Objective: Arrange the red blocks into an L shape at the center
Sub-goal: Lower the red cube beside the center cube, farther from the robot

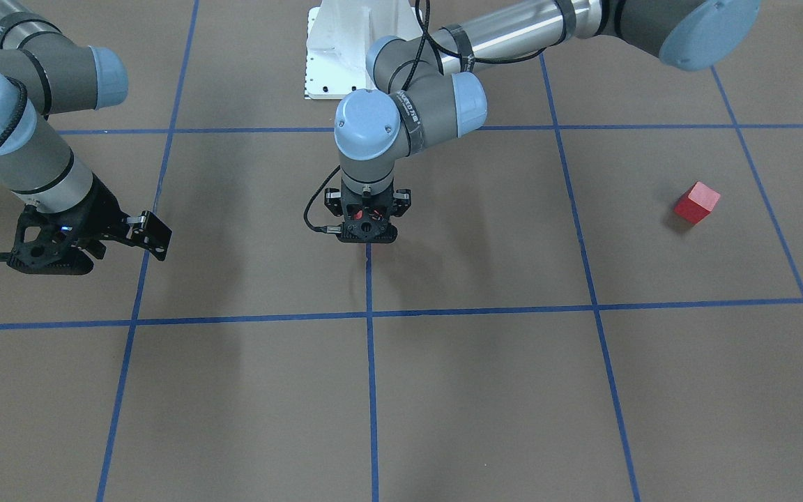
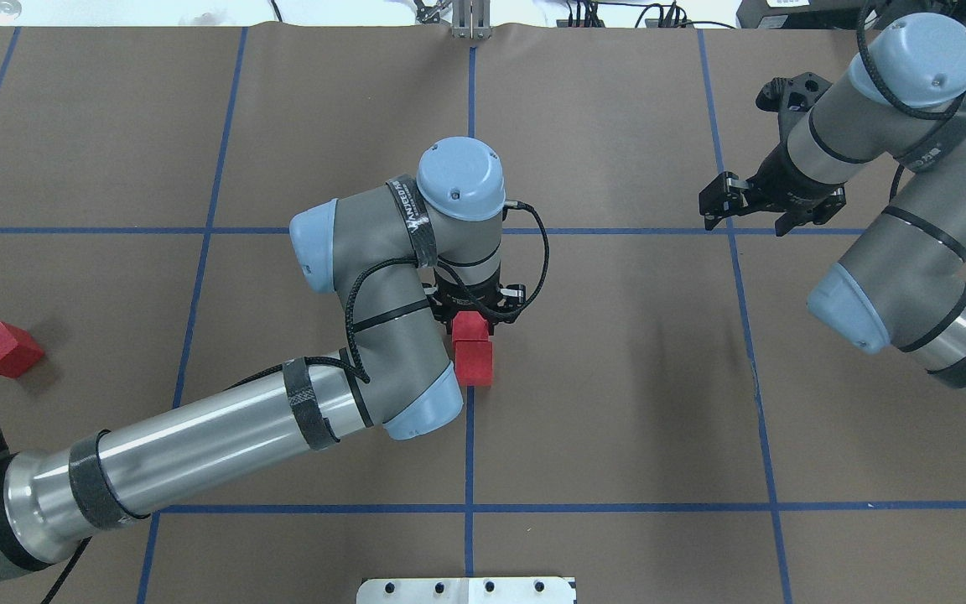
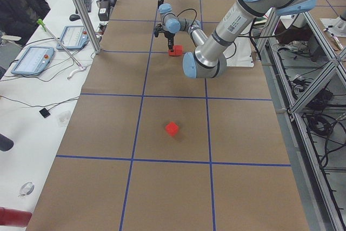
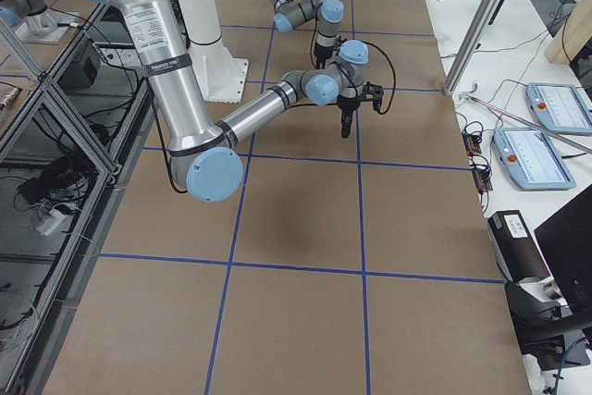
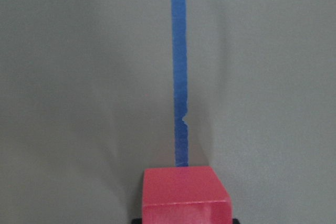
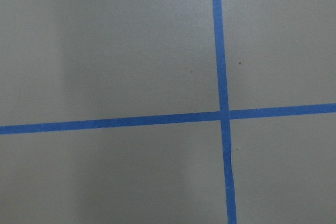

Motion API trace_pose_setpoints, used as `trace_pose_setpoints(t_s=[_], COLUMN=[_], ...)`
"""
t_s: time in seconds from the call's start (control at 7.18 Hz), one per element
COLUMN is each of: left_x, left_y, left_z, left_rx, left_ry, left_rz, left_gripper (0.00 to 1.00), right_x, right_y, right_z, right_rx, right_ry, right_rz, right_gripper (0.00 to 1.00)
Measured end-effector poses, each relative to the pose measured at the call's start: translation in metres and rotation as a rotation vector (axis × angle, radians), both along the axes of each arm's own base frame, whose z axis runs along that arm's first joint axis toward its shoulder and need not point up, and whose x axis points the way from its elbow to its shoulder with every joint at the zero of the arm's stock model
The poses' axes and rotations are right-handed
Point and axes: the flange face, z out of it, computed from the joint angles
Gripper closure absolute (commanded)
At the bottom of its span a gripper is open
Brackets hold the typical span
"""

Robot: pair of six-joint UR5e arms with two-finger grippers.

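the l shape looked partly built. the left gripper stood over the center, its jaws clamped on the first red block, which sat in line with the blue tape line. the second red block lay on the brown surface just on the robot's side of it. the two seemed to touch, forming a short row along the tape. i could not tell whether the clamped one rested on the surface.

the third red block lay alone, well apart, on the robot's left side of the table. by my judgement it was yet to be fetched and set beside one end of the row to make the corner.

the right gripper hovered off to the side, jaws apart and empty.

the blocks were small matte red cubes with plain faces, alike in size.
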Motion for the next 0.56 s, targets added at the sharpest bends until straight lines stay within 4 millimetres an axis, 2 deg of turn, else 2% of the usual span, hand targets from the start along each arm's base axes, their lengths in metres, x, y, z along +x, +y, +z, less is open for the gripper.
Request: trace_pose_setpoints(t_s=[0.14, 0.28, 0.42, 0.56], left_x=[0.0005, 0.0008, 0.0014, 0.0026], left_y=[0.0007, 0.0011, 0.0019, 0.0035], left_z=[0.0, -0.0004, -0.0006, -0.0003], left_rx=[-0.001, -0.001, -0.001, -0.002], left_ry=[0.0, 0.0, 0.0, 0.0], left_rz=[0.001, 0.001, 0.001, 0.003], left_gripper=[1.0, 0.91, 0.53, 0.19], right_x=[0.0002, 0.0003, 0.0003, 0.0007], right_y=[-0.0001, -0.0001, 0.0, -0.0001], right_z=[-0.0002, -0.0003, -0.0006, -0.0008], right_rx=[0.0, 0.0, 0.001, 0.001], right_ry=[0.0, -0.001, -0.001, -0.002], right_rz=[0.0, 0.0, 0.0, 0.001], right_gripper=[0.01, 0.01, 0.01, 0.01])
